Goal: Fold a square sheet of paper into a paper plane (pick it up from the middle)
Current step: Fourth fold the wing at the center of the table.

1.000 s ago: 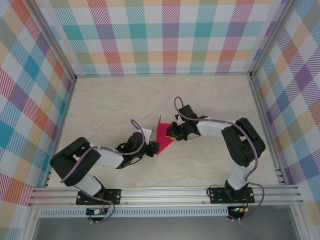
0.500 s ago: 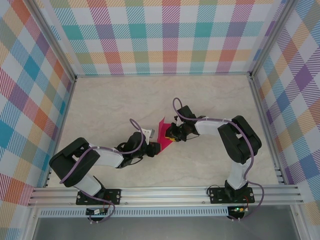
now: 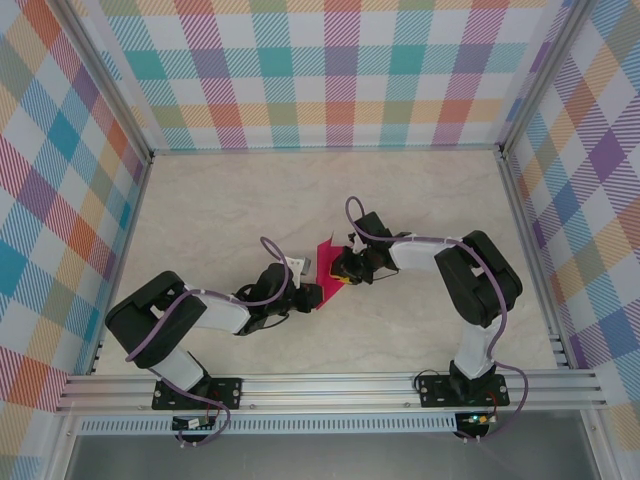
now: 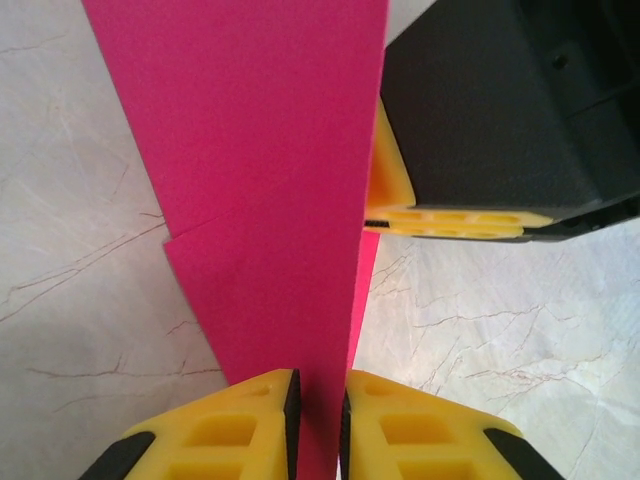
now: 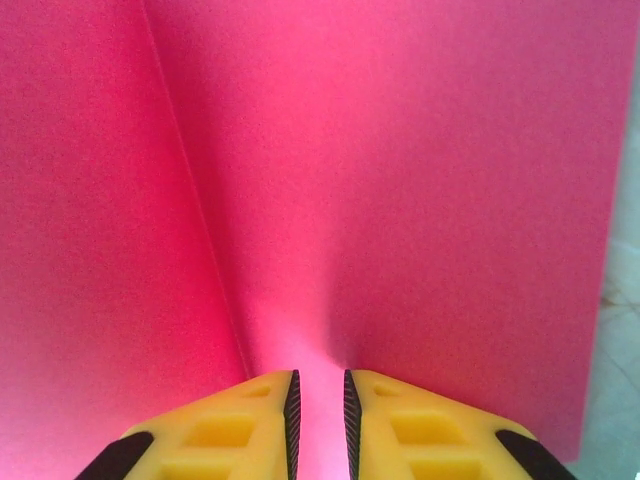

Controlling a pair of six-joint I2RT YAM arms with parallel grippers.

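The paper plane (image 3: 325, 262) is magenta-pink paper folded into a narrow, layered, creased shape, held just above the middle of the table between both arms. My left gripper (image 3: 312, 293) is part open around its near end. In the left wrist view the paper plane (image 4: 270, 180) runs up from between the yellow fingers (image 4: 225, 425) of the left gripper (image 4: 318, 410). My right gripper (image 3: 341, 268) is part open against its right side. In the right wrist view the right gripper (image 5: 318, 420) is against a creased fold of the paper plane (image 5: 400, 200). The right gripper's black body (image 4: 500, 110) sits close beside the paper.
The marble-look tabletop (image 3: 230, 210) stretches around the two arms. Checked walls (image 3: 320, 70) enclose it on three sides. An aluminium rail (image 3: 330, 390) runs along the near edge behind the arm bases.
The paper's raised tip has dropped lower and the right gripper has shifted slightly lower. The left jaws have narrowed onto the paper.
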